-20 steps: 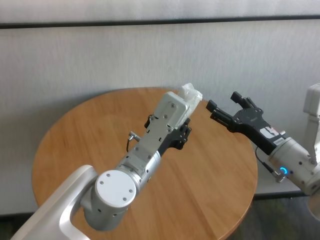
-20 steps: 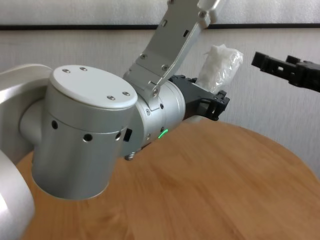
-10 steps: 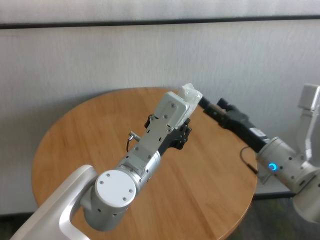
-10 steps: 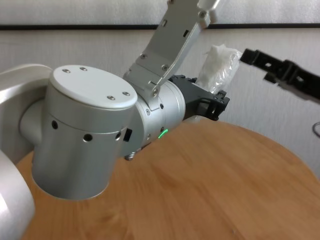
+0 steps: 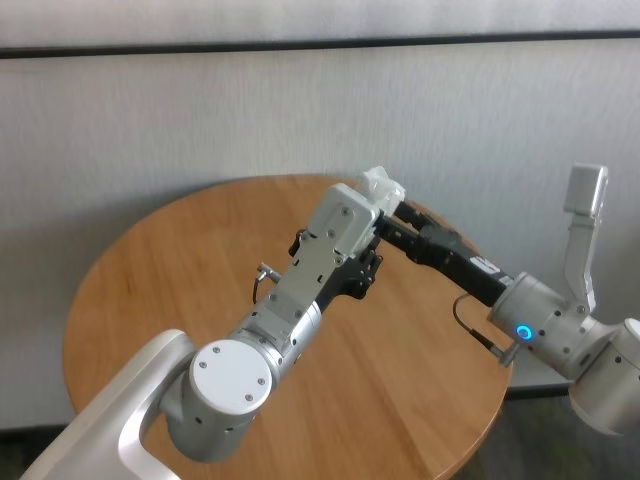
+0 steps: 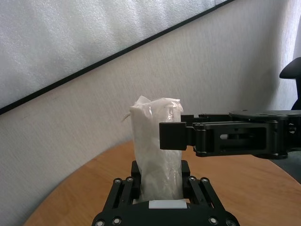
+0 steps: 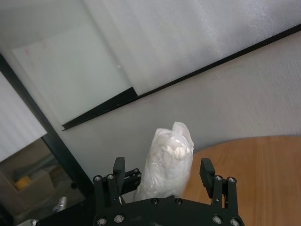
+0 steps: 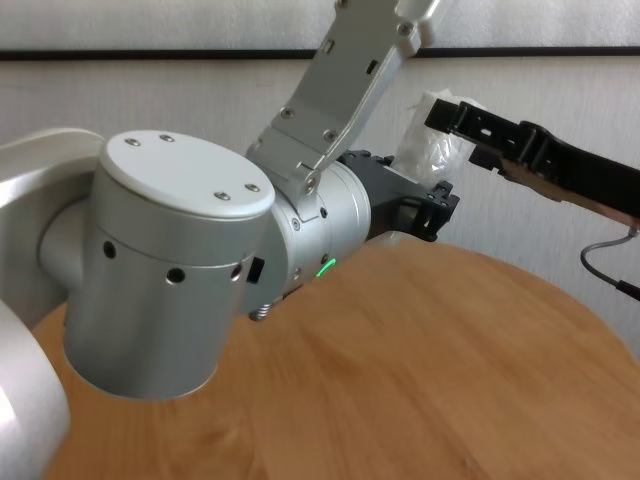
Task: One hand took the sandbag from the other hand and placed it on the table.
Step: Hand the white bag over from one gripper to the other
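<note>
The sandbag (image 5: 383,187) is a white crinkled pouch held upright above the round wooden table (image 5: 190,270). My left gripper (image 8: 428,207), on the wrist with the green light, is shut on the bag's lower end; this also shows in the left wrist view (image 6: 157,181). My right gripper (image 5: 397,215), long and slim with a blue ring on its wrist, is open and straddles the bag's upper half. In the right wrist view the bag (image 7: 167,162) stands between the fingers (image 7: 207,172) with a gap on each side. In the left wrist view one finger (image 6: 171,135) crosses in front of the bag (image 6: 155,155).
A pale wall with a black strip (image 5: 320,45) runs behind the table. The table's far edge lies just beyond the bag. A dark chair back (image 6: 292,75) shows at the right. My left forearm (image 8: 160,270) fills the near side of the chest view.
My right gripper has moved left from beside the sandbag until its open fingers are around it. The left arm and the bag have not moved.
</note>
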Robot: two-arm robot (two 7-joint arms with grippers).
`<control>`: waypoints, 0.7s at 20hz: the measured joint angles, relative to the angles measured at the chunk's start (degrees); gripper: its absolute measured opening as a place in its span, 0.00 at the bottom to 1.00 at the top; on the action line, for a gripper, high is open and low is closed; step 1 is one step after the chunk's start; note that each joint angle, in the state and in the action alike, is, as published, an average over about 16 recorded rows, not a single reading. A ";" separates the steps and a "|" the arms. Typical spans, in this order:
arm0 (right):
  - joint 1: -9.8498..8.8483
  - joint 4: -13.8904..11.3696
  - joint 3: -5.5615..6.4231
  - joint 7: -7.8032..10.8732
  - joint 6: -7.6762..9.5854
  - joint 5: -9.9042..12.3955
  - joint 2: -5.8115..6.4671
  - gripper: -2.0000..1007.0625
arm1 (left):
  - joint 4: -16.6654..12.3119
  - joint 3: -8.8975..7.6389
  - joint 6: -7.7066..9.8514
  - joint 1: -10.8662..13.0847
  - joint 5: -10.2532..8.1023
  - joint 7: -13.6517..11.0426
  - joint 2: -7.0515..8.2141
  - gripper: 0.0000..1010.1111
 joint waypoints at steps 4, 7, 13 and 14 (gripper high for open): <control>1.19 1.40 -0.75 0.62 0.26 0.78 -0.11 0.99 | 0.00 0.00 0.00 0.00 0.00 0.00 0.00 0.50; 2.13 2.64 -1.21 0.77 0.42 1.30 -0.29 0.99 | 0.00 0.00 0.01 0.00 0.00 0.00 0.00 0.50; 3.82 4.85 -2.28 1.20 0.70 2.03 -0.60 0.99 | 0.00 0.00 0.01 0.00 0.00 0.00 0.00 0.50; 4.07 5.16 -2.48 1.27 0.76 2.14 -0.63 0.99 | 0.00 0.00 0.01 0.00 0.00 0.00 0.00 0.50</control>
